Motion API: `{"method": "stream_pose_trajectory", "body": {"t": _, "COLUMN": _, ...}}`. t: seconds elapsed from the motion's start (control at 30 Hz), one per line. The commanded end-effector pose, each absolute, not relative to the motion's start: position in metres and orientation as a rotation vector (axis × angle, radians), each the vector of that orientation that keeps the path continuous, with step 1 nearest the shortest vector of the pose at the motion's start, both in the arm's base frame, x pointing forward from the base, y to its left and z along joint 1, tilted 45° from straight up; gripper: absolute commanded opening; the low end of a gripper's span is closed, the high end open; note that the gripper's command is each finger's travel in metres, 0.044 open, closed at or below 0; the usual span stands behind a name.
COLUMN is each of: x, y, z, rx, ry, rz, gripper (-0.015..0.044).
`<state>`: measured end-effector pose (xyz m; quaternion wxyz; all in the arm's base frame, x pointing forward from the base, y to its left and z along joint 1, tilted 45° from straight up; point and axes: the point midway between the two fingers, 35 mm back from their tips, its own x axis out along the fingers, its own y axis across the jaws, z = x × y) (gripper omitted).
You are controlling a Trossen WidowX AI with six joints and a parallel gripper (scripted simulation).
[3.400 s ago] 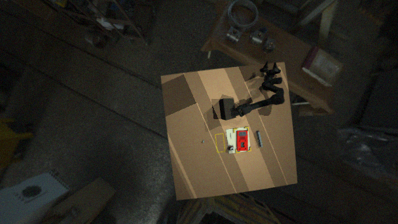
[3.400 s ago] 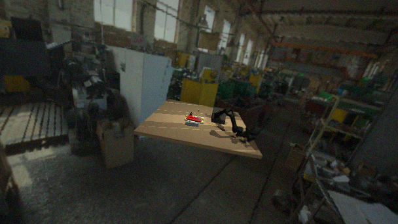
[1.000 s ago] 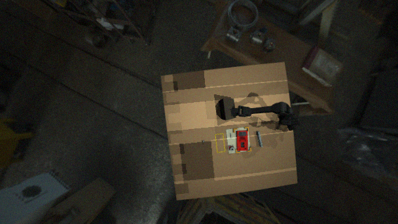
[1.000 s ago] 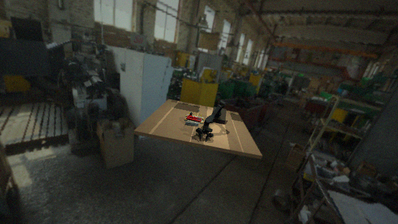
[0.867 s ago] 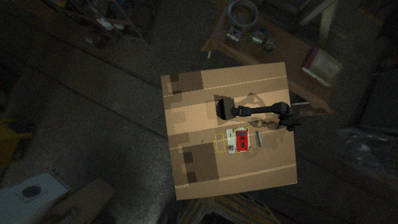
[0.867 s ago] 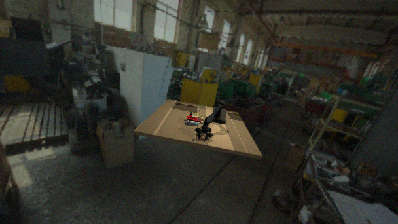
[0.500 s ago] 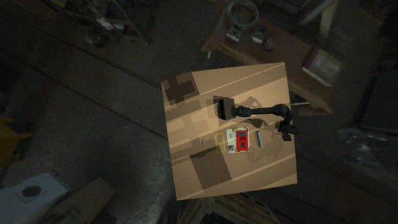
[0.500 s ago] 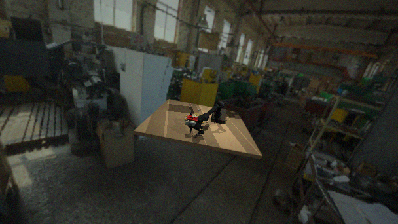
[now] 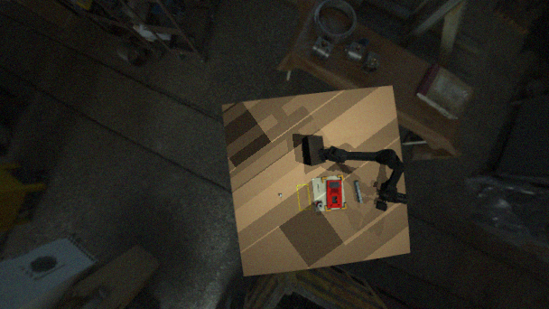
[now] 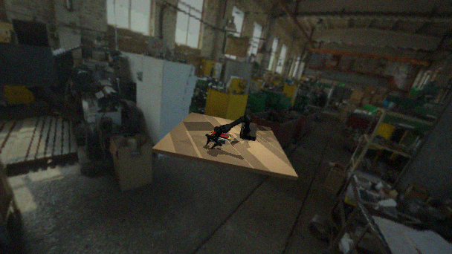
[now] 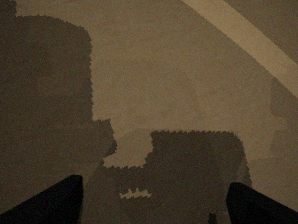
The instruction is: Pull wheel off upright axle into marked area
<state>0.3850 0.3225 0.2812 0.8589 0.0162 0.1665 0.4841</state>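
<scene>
One gripper (image 9: 392, 198) is mine, with its fingers apart and holding nothing. It sits right of center in the top view. To its left stands the red block (image 9: 334, 194), beside the yellow marked area (image 9: 303, 198).

colours on the bench

the table (image 9: 271, 226) was tan, crossed by darker brown bands and pale diagonal stripes. the arm (image 9: 361, 155) and gripper (image 9: 383, 199) were black. a red block (image 9: 334, 194) sat on a white plate (image 9: 318, 190), framed by orange corner marks. the marked area (image 9: 303, 198) was outlined in yellow. a small grey bar (image 9: 358, 191) lay nearby.
</scene>
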Motion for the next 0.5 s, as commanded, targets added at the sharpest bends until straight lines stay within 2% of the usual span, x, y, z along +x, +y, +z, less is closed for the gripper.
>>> {"method": "stream_pose_trajectory", "body": {"t": 0.0, "x": 0.409, "y": 0.297, "z": 0.254, "rx": 0.110, "ry": 0.490, "rz": 0.937, "gripper": 0.0300}}
{"method": "stream_pose_trajectory", "body": {"t": 0.47, "x": 0.457, "y": 0.167, "z": 0.145, "rx": 0.508, "ry": 1.021, "rz": 0.509, "gripper": 0.0300}}
